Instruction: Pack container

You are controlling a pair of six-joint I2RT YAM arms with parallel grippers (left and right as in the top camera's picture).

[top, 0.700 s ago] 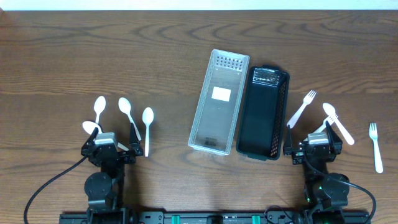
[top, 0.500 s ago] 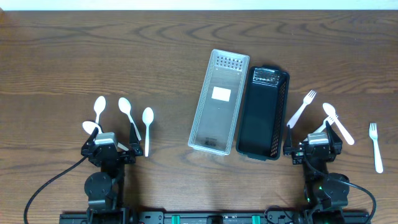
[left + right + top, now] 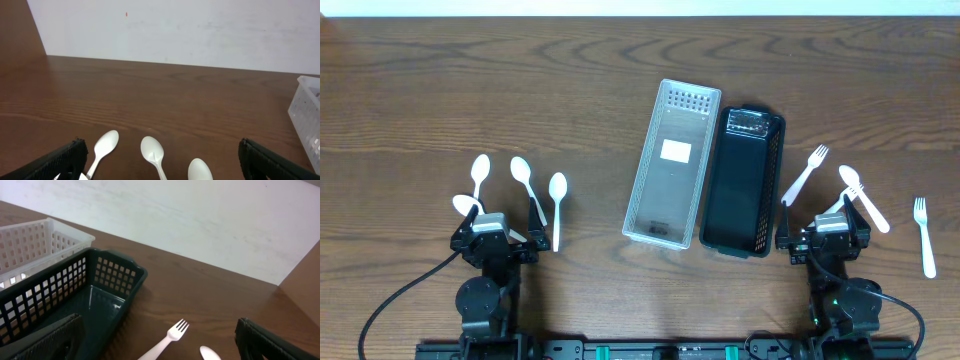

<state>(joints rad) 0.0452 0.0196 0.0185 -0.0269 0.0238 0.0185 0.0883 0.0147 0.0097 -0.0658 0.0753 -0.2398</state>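
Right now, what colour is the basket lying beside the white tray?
The basket is very dark green, almost black, clearest in the right wrist view.

left gripper spread wide, right gripper likewise

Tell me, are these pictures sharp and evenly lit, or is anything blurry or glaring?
Overhead: evenly lit, table grain and white basket sharp, no glare. Left wrist: spoons crisp, wall bright, not washed out. Right wrist: black basket mesh and fork in focus, no motion blur.
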